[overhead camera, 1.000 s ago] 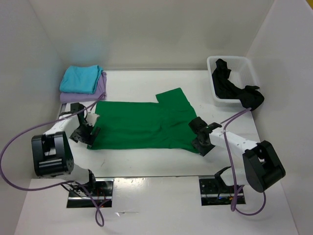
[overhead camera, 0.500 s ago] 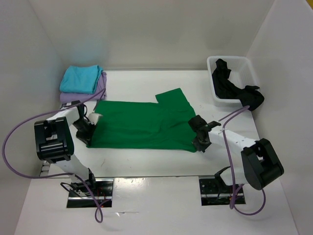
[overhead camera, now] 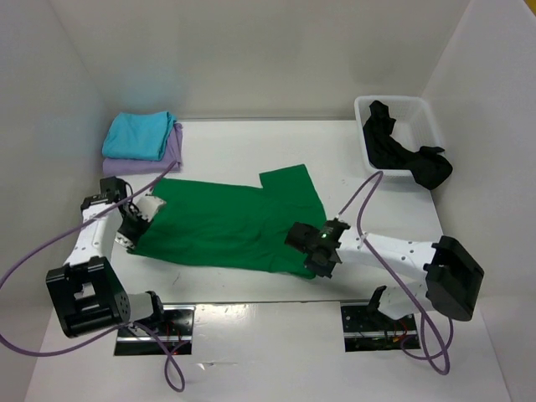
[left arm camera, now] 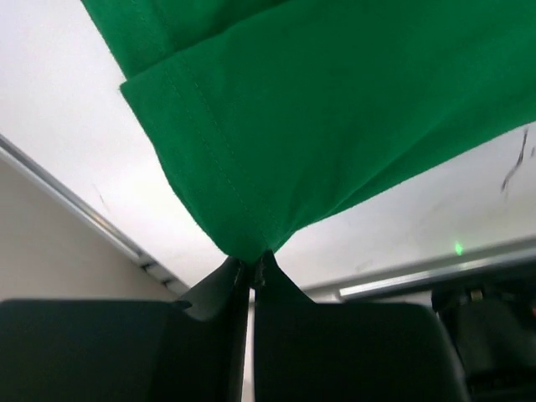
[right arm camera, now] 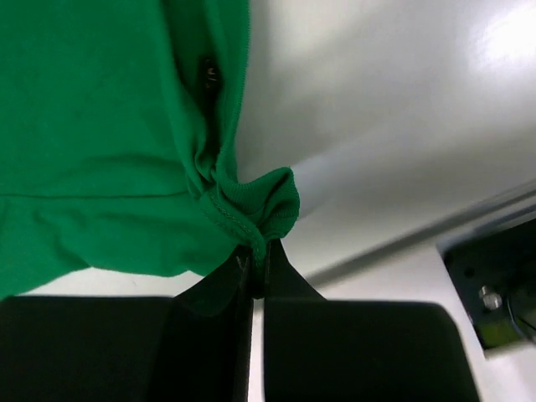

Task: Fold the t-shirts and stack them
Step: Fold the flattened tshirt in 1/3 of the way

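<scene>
Both arms are now gripping the green t-shirt (overhead camera: 226, 228), which is lying spread across the middle of the white tabletop (overhead camera: 251, 151). The left fingers (left arm camera: 216, 295) are pressing shut on the shirt's near-left hem corner, the stitched edge fanning up and away from the pinch in the left wrist view. The right fingers (right arm camera: 213, 295) are clamping a bunched fold at the near-right corner, the cloth puckering just above the tips.

A second ago both pairs of fingers were standing open at those same corners, and the shirt was lying flat and square to the tabletop's edge. Since then the right arm has swung inward, dragging its corner toward the centre, so the garment is now sitting further left, skewed and lightly rippled along the near edge. Its far sleeve has slid a little to the left and toward the arms. The left arm's elbow has dropped back toward its base, while its wrist is staying at the shirt's left edge.

At the far left, the folded turquoise t-shirt (overhead camera: 138, 134) is resting on top of the lavender t-shirt (overhead camera: 170, 156), the pair unmoved. At the far right, the black t-shirt (overhead camera: 402, 155) is hanging half out of the white bin (overhead camera: 394, 101), draping over its near rim exactly as before.
</scene>
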